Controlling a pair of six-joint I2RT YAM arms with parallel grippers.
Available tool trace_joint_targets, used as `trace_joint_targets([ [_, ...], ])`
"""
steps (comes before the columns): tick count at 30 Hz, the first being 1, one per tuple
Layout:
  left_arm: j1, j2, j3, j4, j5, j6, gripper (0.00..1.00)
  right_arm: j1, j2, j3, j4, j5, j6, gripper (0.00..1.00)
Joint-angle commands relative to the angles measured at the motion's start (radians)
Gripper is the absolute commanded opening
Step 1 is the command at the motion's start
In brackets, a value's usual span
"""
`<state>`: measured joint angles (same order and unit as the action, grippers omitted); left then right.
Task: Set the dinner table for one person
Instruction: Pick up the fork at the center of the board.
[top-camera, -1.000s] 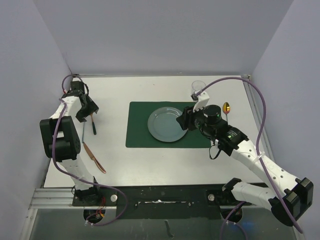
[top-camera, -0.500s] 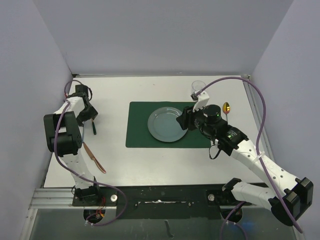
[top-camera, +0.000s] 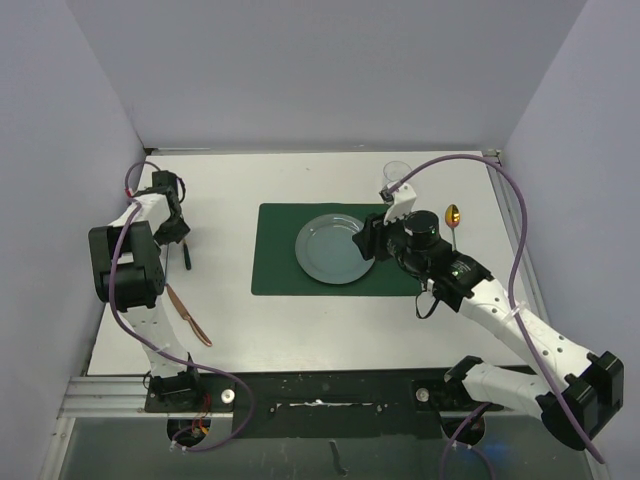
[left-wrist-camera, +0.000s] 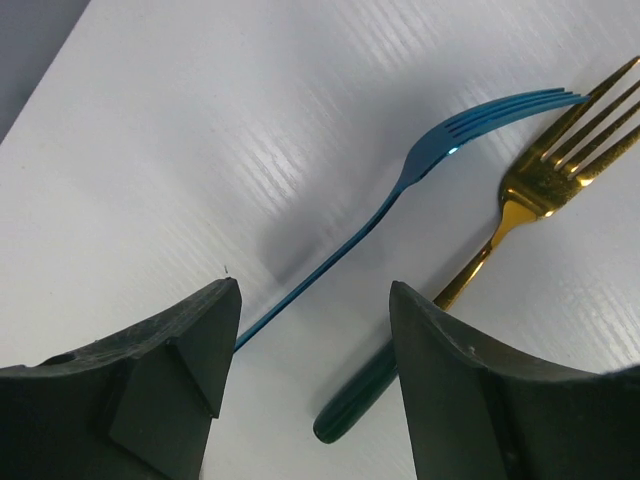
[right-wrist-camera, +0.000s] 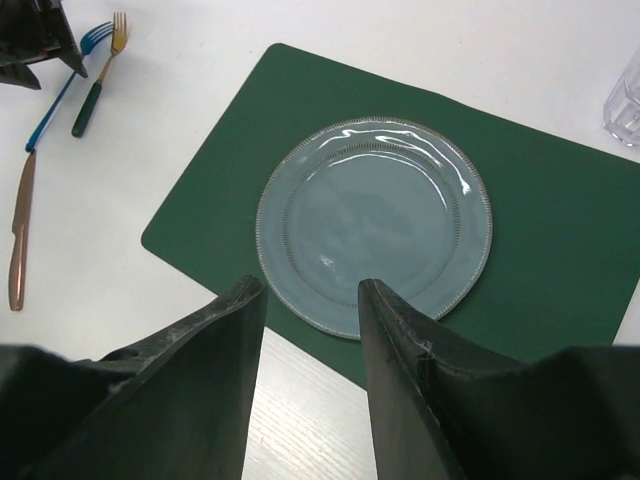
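On the white dinner table (top-camera: 300, 320) lies a dark green placemat (top-camera: 275, 270) with a blue-grey plate (top-camera: 333, 248) on it. My left gripper (left-wrist-camera: 312, 300) hangs open low over two forks at the far left: a blue fork (left-wrist-camera: 400, 190) and a gold fork with a dark green handle (left-wrist-camera: 540, 185). Its fingers straddle the handles without touching them. My right gripper (right-wrist-camera: 310, 290) is open and empty above the plate's (right-wrist-camera: 375, 220) near-right rim. A copper knife (top-camera: 188, 315) lies nearer the front left.
A clear glass (top-camera: 397, 172) stands beyond the placemat's far right corner. A gold spoon (top-camera: 453, 215) lies to the right of the mat. Grey walls close in the left, far and right sides. The right arm's purple cable (top-camera: 515, 230) loops over the table's right side.
The left arm has shifted a little, its gripper settling lower over the forks. The right arm has barely moved.
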<state>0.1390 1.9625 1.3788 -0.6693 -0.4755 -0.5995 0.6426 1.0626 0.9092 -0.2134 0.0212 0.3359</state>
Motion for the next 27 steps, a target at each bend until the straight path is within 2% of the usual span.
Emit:
trace_joint_targets([
  [1,0.001,-0.020,0.014,0.002,-0.079,-0.026,0.59,0.004,0.015,-0.006,0.070,0.039,-0.035,0.43],
  [6,0.000,0.008,0.015,0.004,-0.079,-0.030,0.55,0.005,0.023,-0.001,0.065,0.046,-0.041,0.43],
  [8,0.001,0.019,0.015,0.010,-0.073,-0.031,0.50,0.005,0.020,0.001,0.064,0.048,-0.041,0.43],
  [18,0.001,0.104,0.022,0.054,-0.054,-0.035,0.47,0.005,-0.002,0.006,0.062,0.058,-0.040,0.43],
  [19,0.001,0.110,0.021,0.061,-0.052,-0.035,0.43,0.005,-0.004,0.004,0.063,0.062,-0.040,0.43],
  [22,0.001,0.126,0.018,0.073,-0.042,-0.037,0.18,0.004,-0.001,0.000,0.060,0.072,-0.044,0.43],
  [24,0.001,0.137,0.019,0.073,-0.036,-0.039,0.06,0.005,0.005,0.002,0.060,0.074,-0.047,0.43],
  [25,0.001,0.141,0.019,0.071,-0.035,-0.040,0.01,0.005,0.009,0.003,0.060,0.075,-0.047,0.43],
  [27,0.001,0.145,0.019,0.068,-0.036,-0.043,0.00,0.005,0.015,0.005,0.061,0.073,-0.046,0.43],
])
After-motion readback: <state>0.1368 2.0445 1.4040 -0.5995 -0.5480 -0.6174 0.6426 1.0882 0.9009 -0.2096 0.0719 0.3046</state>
